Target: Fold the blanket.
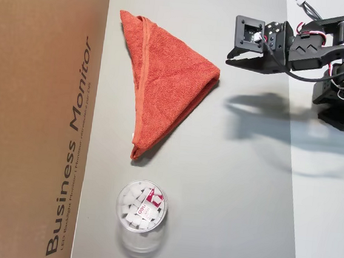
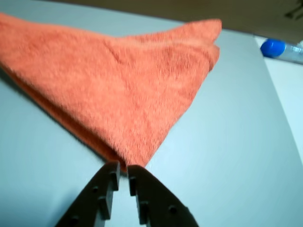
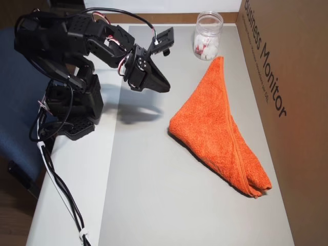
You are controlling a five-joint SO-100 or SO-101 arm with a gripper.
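Lying folded as triangle, blanket (image 1: 164,79) apex twd arm | end effector (image 2: 122,171) approx closed, empty

Two cameras above, one on the wrist.
Both overhead views share the blanket (image 1: 165,73) from opposite sides; the wrist view looks closely past the gripper (image 2: 122,170).

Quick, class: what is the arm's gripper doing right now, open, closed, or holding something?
Gripper: closed, or very nearly, with only a thin slit between the fingertips; holding nothing. It hangs clear of the folded blanket, just off its nearest corner.
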